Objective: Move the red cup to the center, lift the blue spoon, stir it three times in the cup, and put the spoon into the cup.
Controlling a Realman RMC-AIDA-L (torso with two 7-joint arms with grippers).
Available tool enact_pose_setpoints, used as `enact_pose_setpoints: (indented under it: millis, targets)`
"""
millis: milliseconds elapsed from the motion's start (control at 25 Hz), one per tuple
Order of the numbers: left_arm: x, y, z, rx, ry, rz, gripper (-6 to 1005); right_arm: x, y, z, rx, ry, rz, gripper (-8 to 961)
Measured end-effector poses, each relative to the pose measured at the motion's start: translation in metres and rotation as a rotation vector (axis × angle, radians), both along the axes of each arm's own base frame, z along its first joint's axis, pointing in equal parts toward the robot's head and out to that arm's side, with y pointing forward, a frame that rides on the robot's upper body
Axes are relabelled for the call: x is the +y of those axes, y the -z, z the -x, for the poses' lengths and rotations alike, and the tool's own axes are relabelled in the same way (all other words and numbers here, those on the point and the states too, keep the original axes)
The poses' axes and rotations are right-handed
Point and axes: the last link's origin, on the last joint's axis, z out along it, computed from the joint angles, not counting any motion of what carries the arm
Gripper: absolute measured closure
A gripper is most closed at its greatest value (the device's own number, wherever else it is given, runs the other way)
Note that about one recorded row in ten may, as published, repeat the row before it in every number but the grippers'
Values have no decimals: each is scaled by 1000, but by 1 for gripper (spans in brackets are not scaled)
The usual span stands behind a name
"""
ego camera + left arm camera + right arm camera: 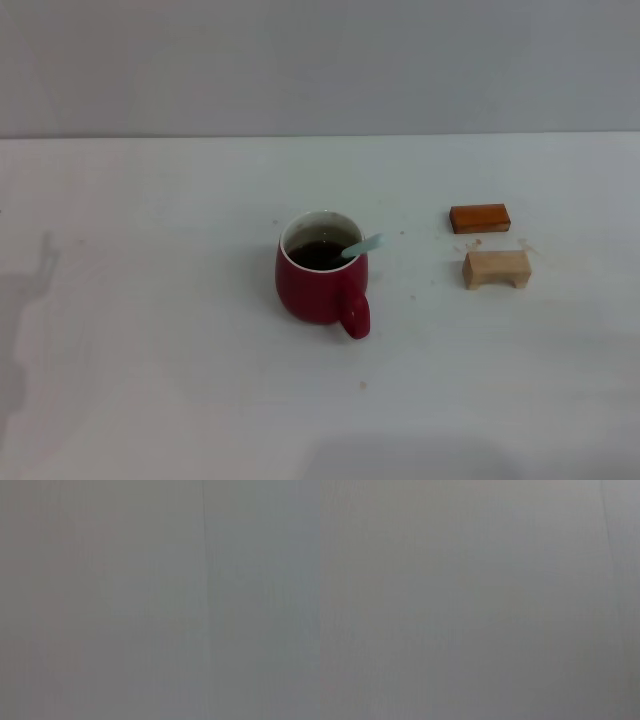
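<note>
tools unseen, blue spoon [362, 246] in red cup [320, 279]

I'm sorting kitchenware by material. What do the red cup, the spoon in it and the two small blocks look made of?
The red cup looks like glazed ceramic: glossy red outside, white inside. The blue spoon shows only a pale blue matte handle, probably plastic. The tan block looks like unfinished light wood; the orange-brown block seems to be darker, possibly varnished wood.
</note>
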Motion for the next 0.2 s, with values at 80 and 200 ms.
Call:
enact_pose_setpoints:
  millis: [80,200]
  targets:
    - [0,0,0,0,-1,-1,172,1,0,1,-1,-3,0,216]
    - [-1,0,1,1,-3,-1,172,3,0,1,-5,-5,3,215]
